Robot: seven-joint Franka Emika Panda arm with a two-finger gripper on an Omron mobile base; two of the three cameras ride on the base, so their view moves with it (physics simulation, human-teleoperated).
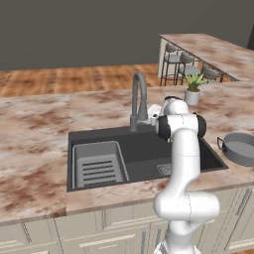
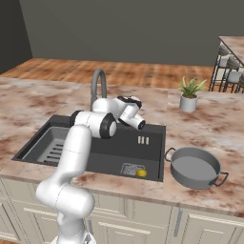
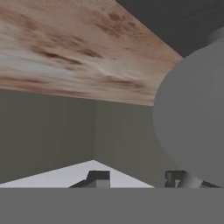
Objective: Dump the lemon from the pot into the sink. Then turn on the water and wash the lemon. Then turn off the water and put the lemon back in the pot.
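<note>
1. The lemon [image 2: 141,173] is lying in the sink [image 2: 147,131], at the near right corner of the basin floor, touching the edge of the square drain grate [image 2: 130,169]. The pot [image 2: 194,167] is sitting upright and empty on the bench [image 2: 209,124], just right of the sink. The dumping step is therefore looking done.

2. No blue stream is falling from the faucet [image 1: 139,97], so the water is not running. The step in hand is judged to be turning the water on.

3. The arm is reaching over the back of the sink, with the gripper [image 2: 142,125] hanging near the faucet base. In the hand view a large grey rounded form, probably part of the faucet, is looming close at the right.

4. The gripper's fingertips [image 3: 99,178] are standing apart with nothing visibly between them; whether they are closing on anything cannot be told.

5. The next move is probably calling for a contact on the faucet's lever and a push to start the flow.
</note>
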